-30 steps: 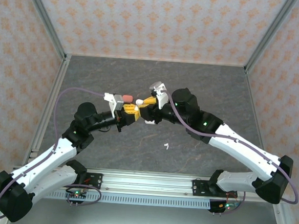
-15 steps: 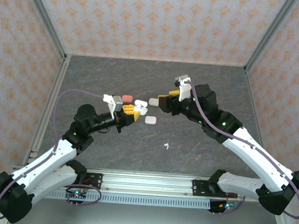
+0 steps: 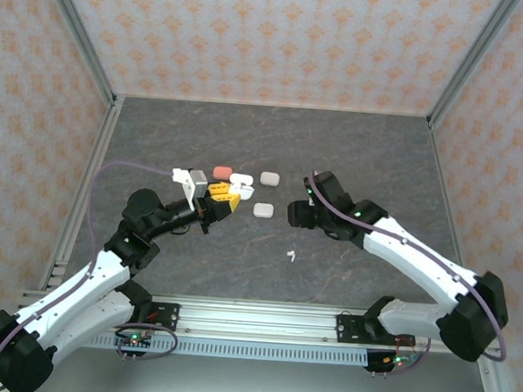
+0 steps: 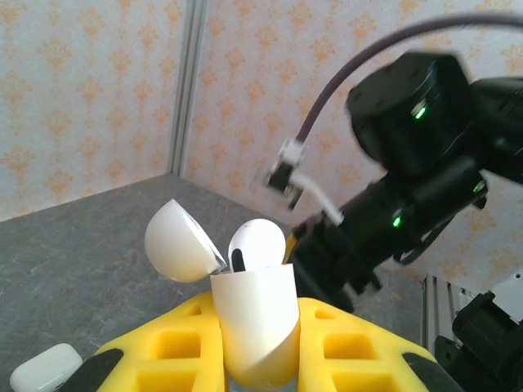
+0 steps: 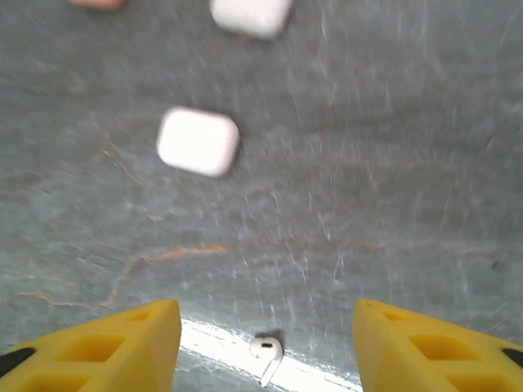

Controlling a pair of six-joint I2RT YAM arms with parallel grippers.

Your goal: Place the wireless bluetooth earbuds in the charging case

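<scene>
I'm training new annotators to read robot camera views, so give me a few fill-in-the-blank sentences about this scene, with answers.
The left end effector is shut on a white case whose lid is ___.
The earbud seated inside is coloured ___.
The right end effector holds ___; a loose earbud lies on the table in its wrist view.
Answers: open; white; nothing.
</scene>
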